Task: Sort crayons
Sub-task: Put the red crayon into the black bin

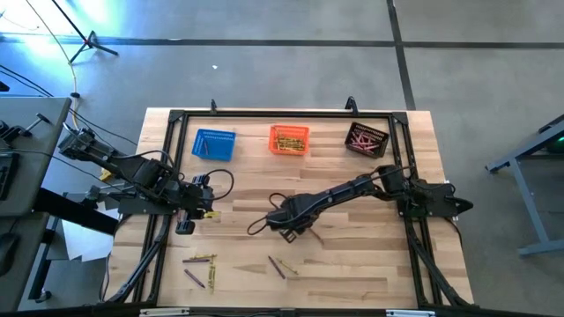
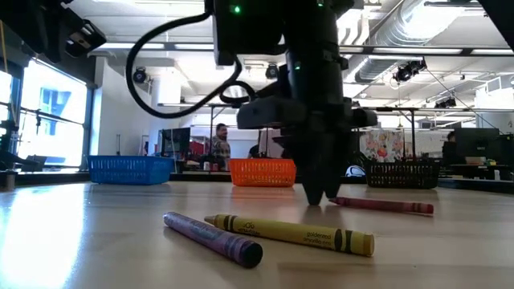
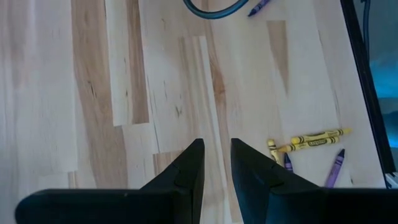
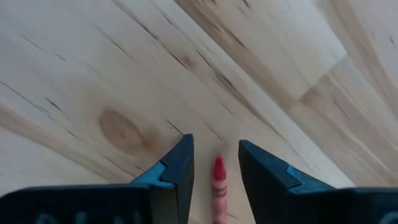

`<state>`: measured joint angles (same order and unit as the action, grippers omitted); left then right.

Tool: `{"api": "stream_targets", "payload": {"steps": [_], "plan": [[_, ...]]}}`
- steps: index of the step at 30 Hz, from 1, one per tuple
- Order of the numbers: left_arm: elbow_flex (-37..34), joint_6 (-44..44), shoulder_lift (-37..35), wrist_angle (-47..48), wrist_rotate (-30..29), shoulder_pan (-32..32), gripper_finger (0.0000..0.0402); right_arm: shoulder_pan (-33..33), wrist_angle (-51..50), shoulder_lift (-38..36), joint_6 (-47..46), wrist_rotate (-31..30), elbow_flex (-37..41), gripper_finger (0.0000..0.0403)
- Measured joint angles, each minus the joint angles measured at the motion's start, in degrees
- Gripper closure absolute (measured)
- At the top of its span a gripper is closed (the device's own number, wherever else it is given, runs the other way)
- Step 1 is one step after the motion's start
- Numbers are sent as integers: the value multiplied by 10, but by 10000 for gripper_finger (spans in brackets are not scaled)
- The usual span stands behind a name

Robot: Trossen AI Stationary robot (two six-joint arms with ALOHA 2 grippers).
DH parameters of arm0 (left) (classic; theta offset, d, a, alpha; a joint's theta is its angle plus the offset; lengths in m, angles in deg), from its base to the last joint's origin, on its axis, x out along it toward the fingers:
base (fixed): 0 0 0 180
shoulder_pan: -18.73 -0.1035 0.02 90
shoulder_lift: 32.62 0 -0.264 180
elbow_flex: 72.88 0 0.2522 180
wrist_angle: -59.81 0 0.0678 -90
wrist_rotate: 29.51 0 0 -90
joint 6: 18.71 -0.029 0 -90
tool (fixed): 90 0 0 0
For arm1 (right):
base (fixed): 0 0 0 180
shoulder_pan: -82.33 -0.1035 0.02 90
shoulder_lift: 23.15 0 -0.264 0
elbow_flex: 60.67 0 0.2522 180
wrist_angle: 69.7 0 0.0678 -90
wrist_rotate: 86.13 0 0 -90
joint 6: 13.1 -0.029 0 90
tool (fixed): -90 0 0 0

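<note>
My right gripper (image 4: 214, 140) points down at mid-table (image 1: 289, 233), open, its fingertips just above the wood. A reddish-pink crayon (image 4: 217, 180) lies flat between the two fingers at one end; the rest runs out beside the gripper (image 2: 381, 205). A gap shows on each side of it. My left gripper (image 3: 216, 142) hangs above the table's left part (image 1: 185, 226), open with a narrow gap and nothing in it. Yellow crayons (image 3: 317, 138) and purple crayons (image 3: 334, 168) lie loose near the front edge (image 1: 201, 261). A purple crayon (image 2: 213, 238) and a yellow crayon (image 2: 293, 233) lie flat side by side.
Three mesh baskets stand in a row at the far side: blue (image 1: 214, 143), orange (image 1: 289, 139) and black (image 1: 367, 139), each with crayons inside. A black frame (image 1: 172, 167) runs round the table. A dark cable (image 1: 260, 224) loops beside the right gripper.
</note>
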<state>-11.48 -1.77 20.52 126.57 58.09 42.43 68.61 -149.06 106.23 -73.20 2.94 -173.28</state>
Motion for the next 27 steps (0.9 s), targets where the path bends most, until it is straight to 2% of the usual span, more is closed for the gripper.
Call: {"api": "stream_targets", "payload": {"steps": [19, 27], "plan": [[0, -7, 0, 4, -9, 0, 337, -2, -108, 4, 33, 87, 5, 291], [0, -7, 0, 10, -9, 0, 337, -5, -112, 5, 81, 93, 5, 291]]}}
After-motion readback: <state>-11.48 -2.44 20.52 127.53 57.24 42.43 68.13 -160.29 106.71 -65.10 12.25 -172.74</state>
